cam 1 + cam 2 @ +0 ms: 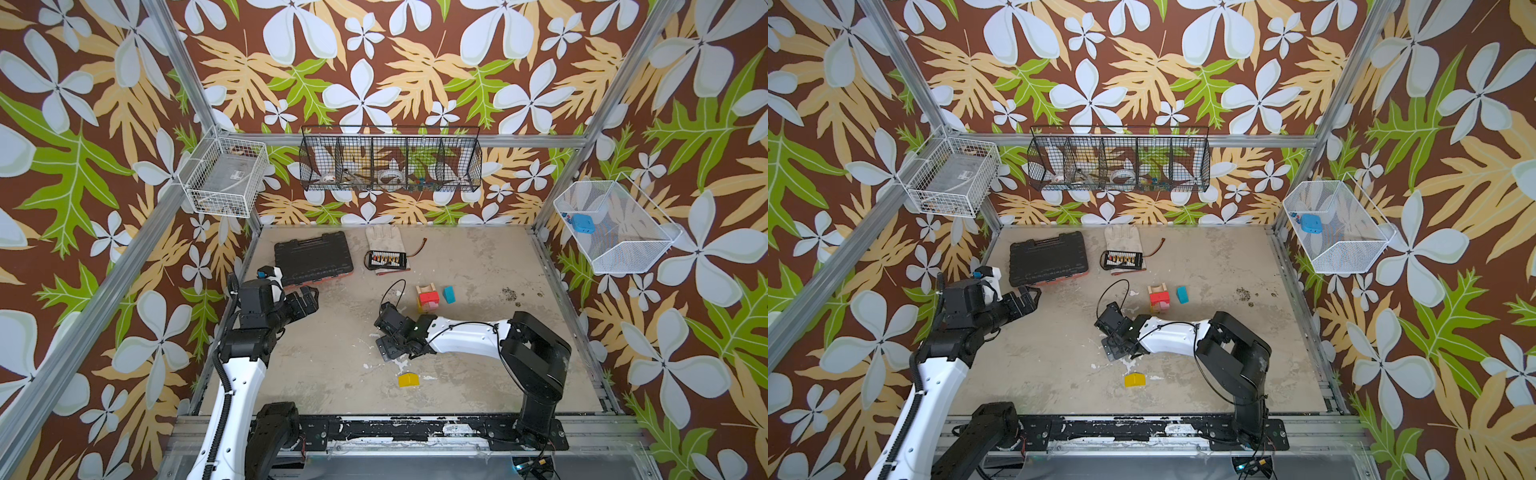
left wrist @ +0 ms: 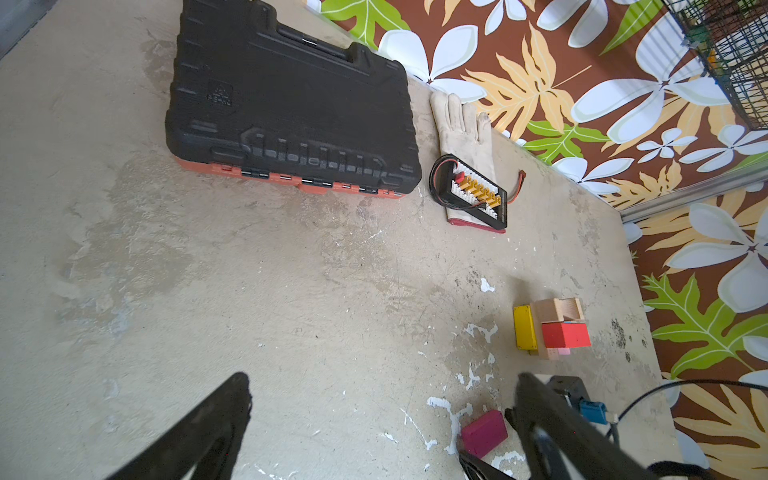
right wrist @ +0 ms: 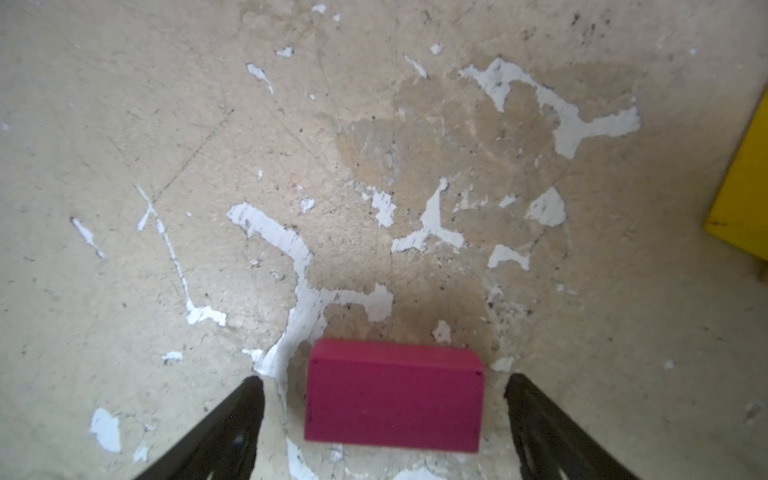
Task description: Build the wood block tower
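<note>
The right end effector [image 3: 384, 380] is released and spread wide. Its black fingers flank a matte magenta block [image 3: 395, 399], with a gap on each side. The rectangular block lies flat on the worn beige surface [image 3: 166, 124], which is chipped to white patches. The left end effector [image 2: 382, 378] is also spread and empty. In both top views a small stack [image 1: 428, 299] of red, pink, yellow and plain wood pieces sits beyond the right arm. A teal block [image 1: 449, 294] lies beside the stack, and a yellow block [image 1: 408, 379] lies well apart.
</note>
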`<state>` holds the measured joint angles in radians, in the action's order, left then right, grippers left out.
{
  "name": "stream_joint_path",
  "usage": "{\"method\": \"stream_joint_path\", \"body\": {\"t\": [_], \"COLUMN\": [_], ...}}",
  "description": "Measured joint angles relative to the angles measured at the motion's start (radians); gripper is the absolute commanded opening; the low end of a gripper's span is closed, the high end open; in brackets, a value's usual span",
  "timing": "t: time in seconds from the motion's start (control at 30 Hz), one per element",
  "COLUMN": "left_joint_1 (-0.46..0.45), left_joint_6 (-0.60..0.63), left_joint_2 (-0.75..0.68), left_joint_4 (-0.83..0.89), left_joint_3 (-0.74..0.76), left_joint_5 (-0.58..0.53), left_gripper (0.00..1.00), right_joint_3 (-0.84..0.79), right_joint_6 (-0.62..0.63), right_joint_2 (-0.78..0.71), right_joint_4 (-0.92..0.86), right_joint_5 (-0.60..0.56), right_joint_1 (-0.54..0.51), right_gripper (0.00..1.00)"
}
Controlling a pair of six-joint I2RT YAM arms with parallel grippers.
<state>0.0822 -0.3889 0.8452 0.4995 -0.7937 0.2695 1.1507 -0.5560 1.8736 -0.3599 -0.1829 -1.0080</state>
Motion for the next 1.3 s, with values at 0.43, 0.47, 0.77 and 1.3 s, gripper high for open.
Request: {"method": "stream_joint_path", "body": {"t": [0.43, 0.47, 0.77, 1.3], "left_joint_1": [0.000, 0.000, 0.000, -0.096], "left_joint_6": [0.000, 0.000, 0.000, 0.046], "left_joint_2": [-0.002, -0.002, -0.008, 0.060], "left_joint_4": [0.000, 0.000, 0.000, -0.105], "left_joint_3": [0.000, 0.000, 0.000, 0.079], "left_joint_5": [0.000, 0.000, 0.000, 0.385], "left_gripper": [1.00, 1.00, 1.00, 1.00], "right_joint_3": [-0.004, -0.003, 0.179, 0.394], "right_joint_6": [-0.014, -0.014, 0.045, 0.194], "right_joint_2": [0.006, 0.002, -0.142, -0.117], "right_joint_4": [-0.010, -0.018, -0.152, -0.304], "right_joint_5": [-0.035, -0.037, -0.123, -0.090], "right_joint_1": [-0.001, 0.000, 0.014, 0.289], "right_gripper": [0.48, 0.47, 0.38, 0.36]}}
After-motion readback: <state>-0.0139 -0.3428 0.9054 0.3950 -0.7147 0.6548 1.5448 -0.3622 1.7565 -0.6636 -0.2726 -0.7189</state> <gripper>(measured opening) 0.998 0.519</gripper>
